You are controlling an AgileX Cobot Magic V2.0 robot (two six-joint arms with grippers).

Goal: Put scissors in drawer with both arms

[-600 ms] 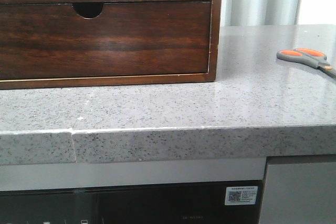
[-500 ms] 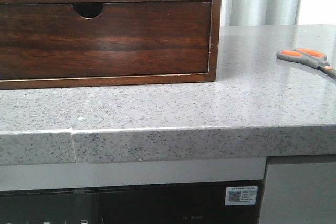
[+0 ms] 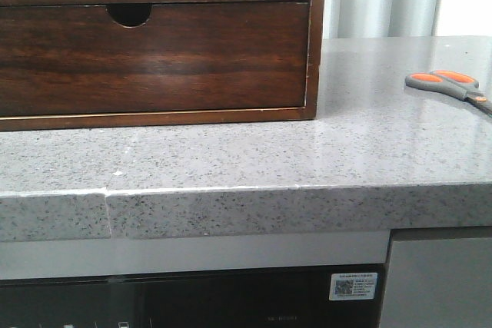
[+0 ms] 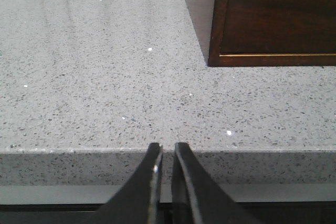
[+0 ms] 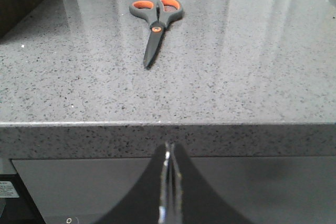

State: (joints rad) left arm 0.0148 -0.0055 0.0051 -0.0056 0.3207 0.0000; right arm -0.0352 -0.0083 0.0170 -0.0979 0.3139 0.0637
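Note:
The scissors point(image 3: 450, 86) point(image 5: 156, 24), grey with orange-lined loops, lie flat on the speckled counter to the right of the cabinet, blades closed. The dark-brown drawer point(image 3: 154, 55) is pushed in flush with its frame, and its half-round notch point(image 3: 129, 13) shows at the top edge. Neither arm appears in the front view. My left gripper point(image 4: 167, 148) hovers at the counter's front edge, left of the cabinet, fingers almost together and holding nothing. My right gripper point(image 5: 170, 148) is shut and empty, below the counter's front edge, in line with the scissors and well short of them.
The wooden cabinet frame point(image 3: 317, 36) point(image 4: 216, 19) stands on the grey stone counter point(image 3: 231, 159). A seam point(image 3: 108, 205) cuts the counter's front edge at the left. A dark appliance front with a sticker point(image 3: 353, 286) sits under the counter.

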